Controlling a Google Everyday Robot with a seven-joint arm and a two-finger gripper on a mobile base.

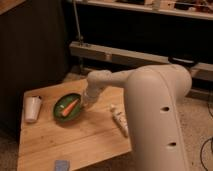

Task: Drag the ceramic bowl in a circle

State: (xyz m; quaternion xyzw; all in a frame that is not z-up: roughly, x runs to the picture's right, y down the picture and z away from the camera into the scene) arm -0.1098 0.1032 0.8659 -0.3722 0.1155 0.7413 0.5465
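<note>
One claw point(84, 103) at the ceramic bowl's point(68, 106) right rim.

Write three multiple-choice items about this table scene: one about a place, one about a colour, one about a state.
1. Where is the gripper?
A. at the right rim of the ceramic bowl
B. over the white cup
C. at the near table edge

2. What colour is the ceramic bowl?
A. white
B. green
C. blue

3. How is the white cup placed?
A. on its side
B. inside the bowl
C. upright on the wooden table, left of the bowl

Answers: 1 A, the arm's end meets the bowl's right edge. 2 B, the glaze is green around the carrot lying in it. 3 A, it lies on its side, apart from the bowl.
</note>
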